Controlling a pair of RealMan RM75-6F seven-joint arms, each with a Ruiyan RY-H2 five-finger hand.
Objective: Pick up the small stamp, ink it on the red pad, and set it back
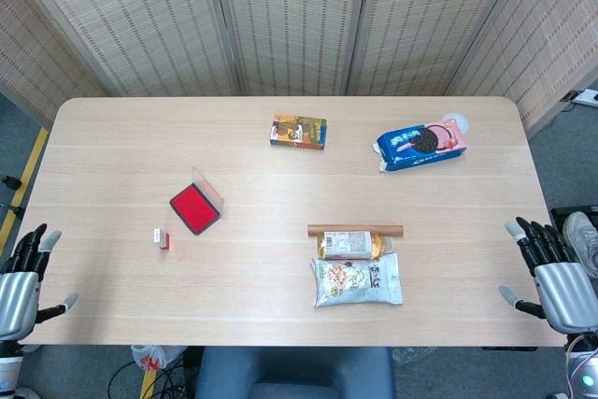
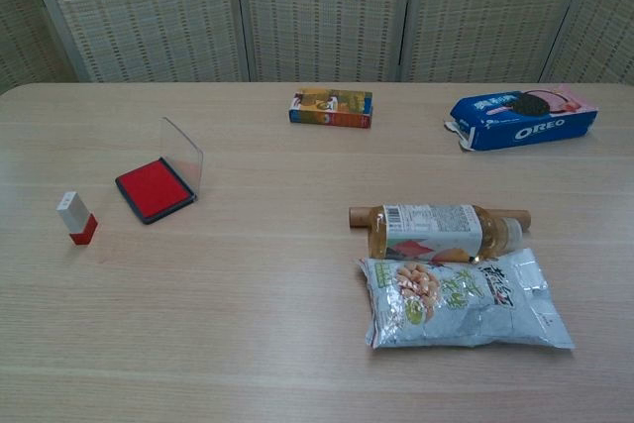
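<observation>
The small stamp [image 1: 163, 238] [image 2: 76, 217], white on top with a red base, stands upright on the table's left side. Just right of it and a little further back lies the red ink pad [image 1: 193, 207] [image 2: 153, 188] with its clear lid [image 2: 183, 156] raised. My left hand [image 1: 22, 268] hangs at the table's left front corner, fingers spread, holding nothing. At the right front edge, my right hand [image 1: 553, 273] is likewise spread and empty. Both hands are far from the stamp. The chest view shows neither hand.
A drink bottle [image 1: 351, 246] lies on its side beside a brown stick [image 1: 355, 229], with a snack bag [image 1: 358, 281] just in front. An Oreo pack [image 1: 420, 144] and a small colourful box [image 1: 298, 132] sit further back. Folding screens stand behind the table [image 1: 280, 315].
</observation>
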